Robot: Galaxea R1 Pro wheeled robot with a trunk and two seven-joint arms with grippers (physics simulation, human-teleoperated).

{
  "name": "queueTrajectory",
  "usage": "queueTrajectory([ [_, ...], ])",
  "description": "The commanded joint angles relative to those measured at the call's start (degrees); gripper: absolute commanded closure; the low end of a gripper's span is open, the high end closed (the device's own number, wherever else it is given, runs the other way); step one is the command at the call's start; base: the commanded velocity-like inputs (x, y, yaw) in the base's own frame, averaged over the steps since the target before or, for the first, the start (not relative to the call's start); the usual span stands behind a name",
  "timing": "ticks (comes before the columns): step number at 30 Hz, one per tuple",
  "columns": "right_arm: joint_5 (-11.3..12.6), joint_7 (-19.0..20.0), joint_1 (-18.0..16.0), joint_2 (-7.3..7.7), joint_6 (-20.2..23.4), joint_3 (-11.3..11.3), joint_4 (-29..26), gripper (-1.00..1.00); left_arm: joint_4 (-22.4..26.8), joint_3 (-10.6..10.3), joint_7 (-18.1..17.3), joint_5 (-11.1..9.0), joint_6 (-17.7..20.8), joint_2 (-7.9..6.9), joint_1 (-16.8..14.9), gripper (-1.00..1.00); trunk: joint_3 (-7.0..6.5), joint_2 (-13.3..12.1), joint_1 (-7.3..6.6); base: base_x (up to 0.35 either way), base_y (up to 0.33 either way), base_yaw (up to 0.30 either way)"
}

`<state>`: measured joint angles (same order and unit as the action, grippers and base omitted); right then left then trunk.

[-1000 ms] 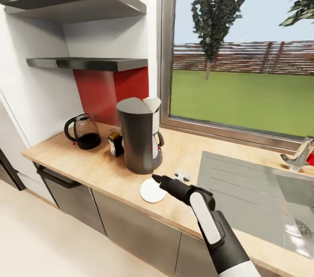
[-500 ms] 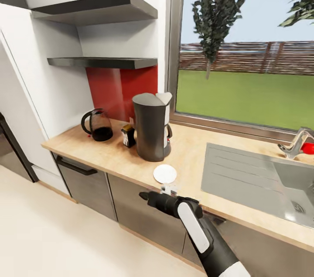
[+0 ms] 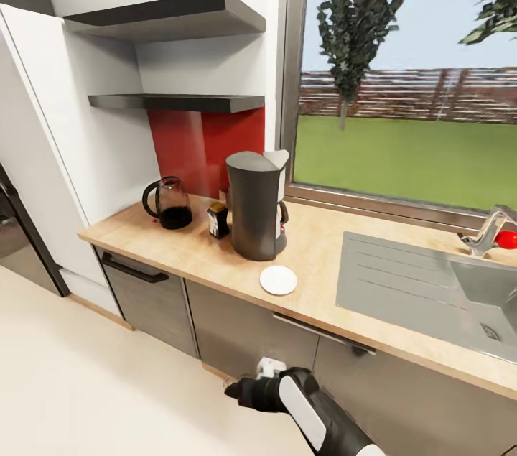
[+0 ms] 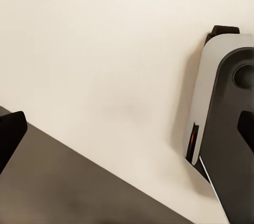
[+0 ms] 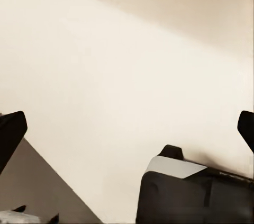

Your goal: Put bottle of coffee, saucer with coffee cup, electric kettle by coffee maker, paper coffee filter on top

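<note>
Where the coffee maker point(image 3: 255, 206) stands upright, its saucer point(image 3: 278, 280) lies flat.

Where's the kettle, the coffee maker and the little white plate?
kettle point(image 3: 173, 206), head view, glass belly
coffee maker point(image 3: 253, 212), head view, dark front
plate point(image 3: 278, 280), head view, middle

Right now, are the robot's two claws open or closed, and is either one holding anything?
Left gripper: open, nothing between its fingers.
Right gripper: open, nothing between its fingers.
</note>
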<state>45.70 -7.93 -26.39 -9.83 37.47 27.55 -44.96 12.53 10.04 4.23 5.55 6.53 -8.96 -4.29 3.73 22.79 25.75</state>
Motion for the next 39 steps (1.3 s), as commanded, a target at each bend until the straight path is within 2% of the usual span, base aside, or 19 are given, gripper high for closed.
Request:
queueTrajectory([
  [1,0.53,-0.55,-0.07,-0.01,0.06,0.15,1.27,-1.00,0.12,0.41,-0.01,0.56,0.32,0.05,-0.02,-1.00,0.13,0.13,0.03,-0.002,0.002,0.000],
  [3,-0.21,-0.53,-0.07,-0.05,-0.57,0.33,5.44,-1.00,0.12,0.42,-0.01,0.56,0.32,0.06,-0.02,-1.00,0.13,0.13,0.03,-0.001,0.001,0.000],
  [6,-3.37,-0.51,-0.07,-0.05,-5.21,2.23,13.99,-1.00,0.09,0.42,-0.01,0.53,0.29,0.08,0.00,-1.00,0.13,0.13,0.03,0.000,0.000,0.000],
  [8,-8.18,-0.51,-0.07,0.03,-14.82,4.05,24.40,-1.00,0.02,0.45,-0.01,0.52,-0.22,0.08,0.04,-1.00,0.13,0.13,0.03,0.000,0.000,0.000],
  [9,-13.21,-0.51,-0.07,0.11,-27.58,4.73,36.65,-1.00,-0.48,0.51,-0.04,0.58,-4.13,0.11,0.08,-1.00,0.13,0.13,0.03,0.000,0.000,0.000],
  [10,-14.87,-0.46,0.13,0.54,-33.79,4.87,40.77,-1.00,-0.75,0.51,-0.07,0.54,-6.98,0.36,0.20,-1.00,0.13,0.13,0.03,0.000,0.000,0.000],
  [11,-15.34,-0.45,0.77,0.96,-35.74,4.91,41.74,-1.00,-0.85,0.51,-0.08,0.53,-7.90,0.48,0.29,-1.00,0.13,0.13,0.03,0.000,0.000,0.000],
  [12,-15.93,-0.47,3.15,1.81,-38.14,4.95,42.90,-1.00,-0.96,0.51,-0.09,0.52,-9.12,0.63,0.48,-1.00,0.13,0.13,0.03,0.000,0.000,0.000],
  [16,-16.22,-0.05,6.86,3.15,-39.21,5.01,43.42,-1.00,-1.14,0.51,-0.10,0.45,-9.81,0.70,0.58,-1.00,0.13,0.13,0.03,0.000,0.000,0.000],
  [18,-16.15,3.04,7.41,3.47,-39.29,4.98,43.46,-1.00,-1.87,0.51,-0.10,0.44,-10.19,0.71,0.59,-1.00,0.13,0.13,0.03,0.000,0.000,0.000],
  [20,-15.98,7.05,7.63,3.73,-39.31,4.97,43.45,-1.00,-3.19,0.51,-0.16,0.40,-12.73,0.70,0.59,-1.00,0.13,0.13,0.03,0.000,0.000,0.000],
  [39,-15.81,7.56,7.67,4.11,-39.23,4.79,43.46,-1.00,-5.83,0.68,-0.10,-0.02,-13.65,0.70,0.51,-1.00,0.13,0.13,0.03,0.000,0.000,0.000],
])
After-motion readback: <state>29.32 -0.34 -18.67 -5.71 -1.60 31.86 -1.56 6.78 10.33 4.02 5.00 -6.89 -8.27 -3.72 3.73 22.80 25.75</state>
